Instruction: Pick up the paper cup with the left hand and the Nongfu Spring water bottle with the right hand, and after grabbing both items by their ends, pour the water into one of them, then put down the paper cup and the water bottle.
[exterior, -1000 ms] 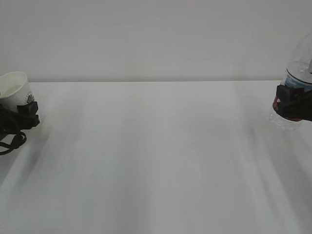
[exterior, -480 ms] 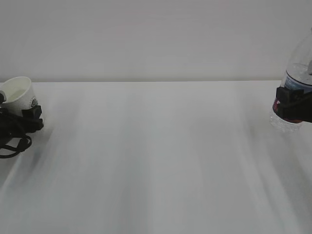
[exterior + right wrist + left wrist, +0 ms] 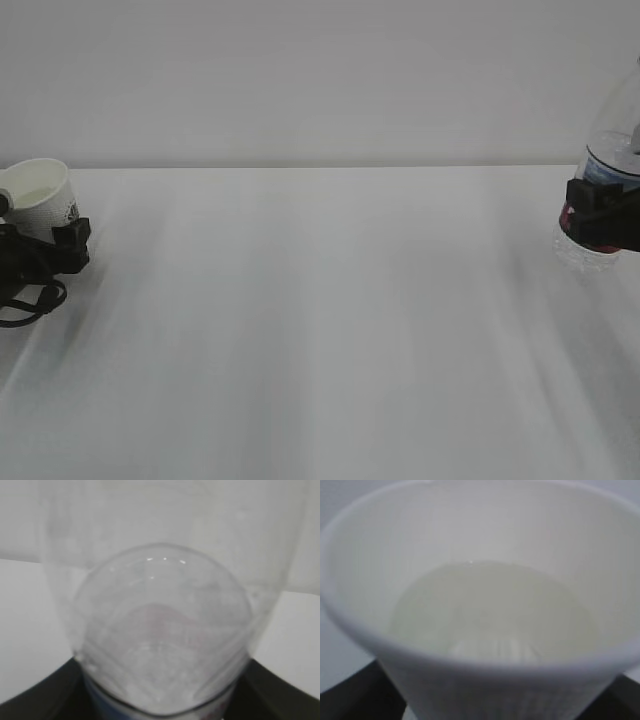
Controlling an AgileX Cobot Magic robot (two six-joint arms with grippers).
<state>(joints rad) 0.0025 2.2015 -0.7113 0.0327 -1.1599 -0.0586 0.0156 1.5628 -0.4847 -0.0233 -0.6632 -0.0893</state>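
Lowered paper cup (image 3: 485, 615) (water (image 3: 495, 615) inside), left fingers (image 3: 72, 243) apart; right clamp bottle (image 3: 600, 215).

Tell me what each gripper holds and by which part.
Right gripper holds the bottle around its lower body, at the label. Left gripper flanks the cup near its base; grip cannot be told.

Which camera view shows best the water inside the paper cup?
The left wrist view: it looks straight into the paper cup, where the water covers the bottom. The exterior view shows only the tilted cup at the far left, its inside pale and unclear. The right wrist view does not show the cup.
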